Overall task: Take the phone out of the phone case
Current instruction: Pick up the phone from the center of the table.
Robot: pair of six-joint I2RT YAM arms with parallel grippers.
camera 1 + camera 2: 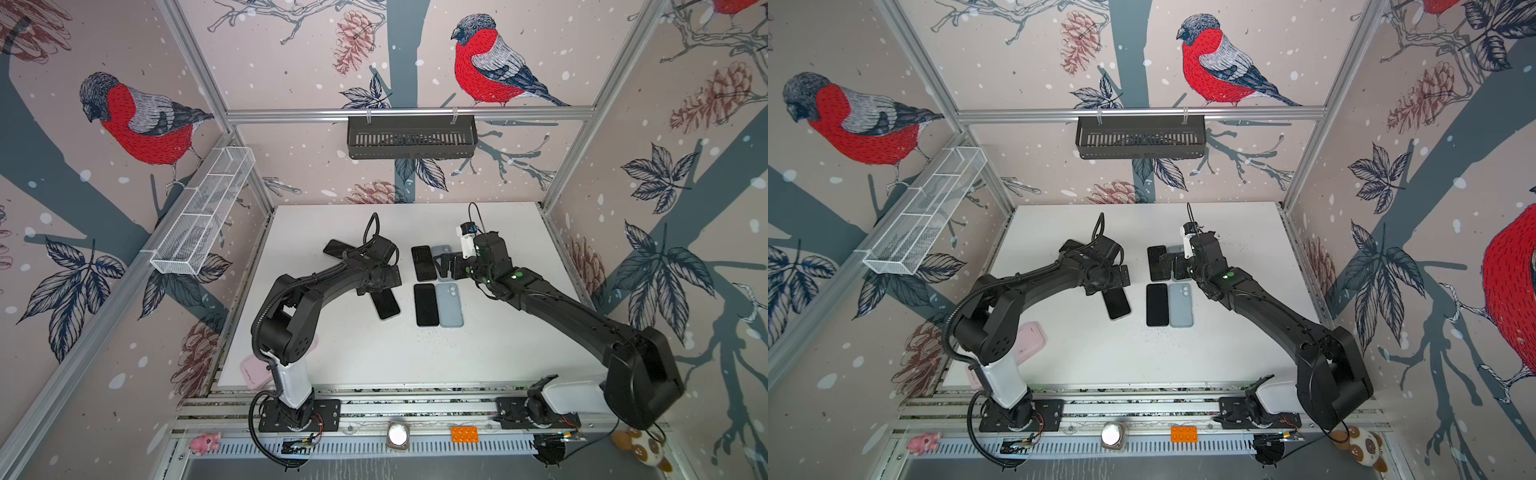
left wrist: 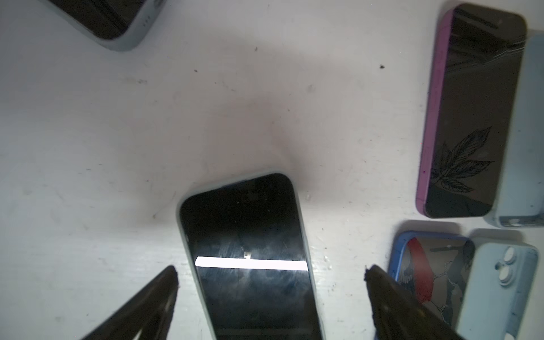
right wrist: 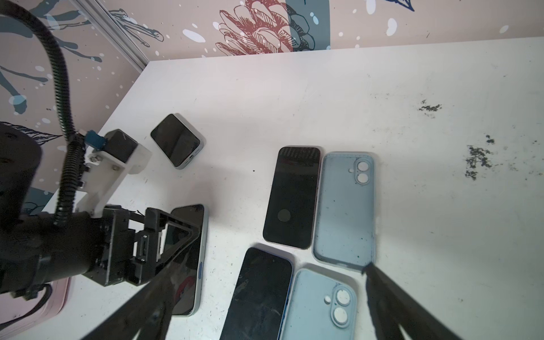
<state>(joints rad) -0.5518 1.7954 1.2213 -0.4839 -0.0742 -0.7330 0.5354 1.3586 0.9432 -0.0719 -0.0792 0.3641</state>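
Note:
A phone in a pale blue-grey phone case [image 2: 247,259] lies screen up on the white table [image 1: 353,353]. My left gripper [image 2: 270,272] hangs just above its far end, open, with one finger on each side and neither touching it. In both top views this phone [image 1: 387,308] [image 1: 1118,303] sticks out from under the left gripper [image 1: 374,289]. My right gripper [image 3: 265,273] is open above a bare dark phone [image 3: 259,294] and an empty light blue case [image 3: 321,306], holding nothing.
Beside those lie another bare phone [image 3: 291,197] and an empty blue case [image 3: 344,206]. A cased phone [image 3: 176,141] lies behind the left arm. A pink case [image 1: 1030,340] sits at the front left. Baskets hang on the walls.

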